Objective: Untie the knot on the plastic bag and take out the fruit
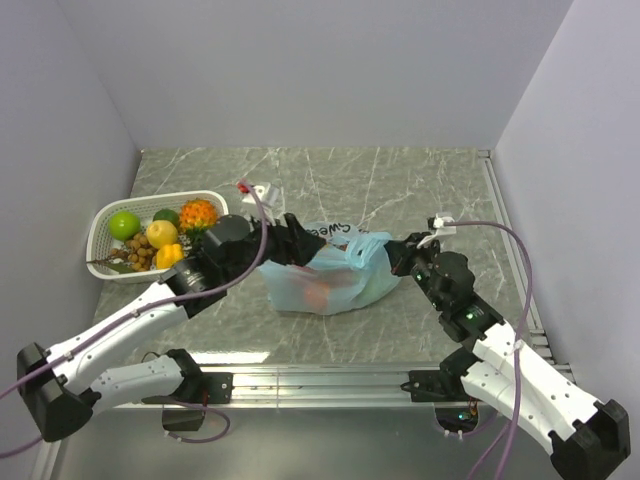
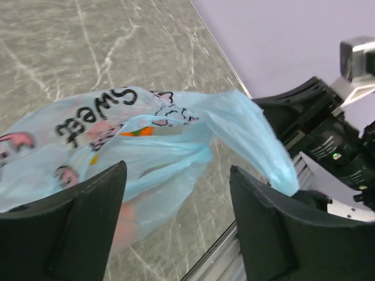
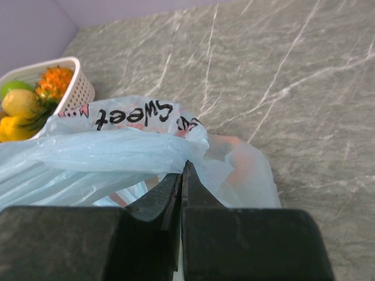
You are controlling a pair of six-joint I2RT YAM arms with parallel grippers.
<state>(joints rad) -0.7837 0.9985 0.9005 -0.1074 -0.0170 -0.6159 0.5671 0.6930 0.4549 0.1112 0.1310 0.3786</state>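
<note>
Plastic bag (image 1: 350, 283): pale blue, crinkled, see-through, "Sweet" lettering, orange fruit (image 1: 318, 296) inside

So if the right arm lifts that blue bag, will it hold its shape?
Probably not: the plastic bag looks thin and crinkled, so it should sag. The fruit inside would likely roll to the lowest point.

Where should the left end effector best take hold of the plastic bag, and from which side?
Likely the raised fold at the mouth of the plastic bag, from above on the robot's left: it lies in front of the open left end effector, opposite the stretched strip that the right end effector pinches.
</note>
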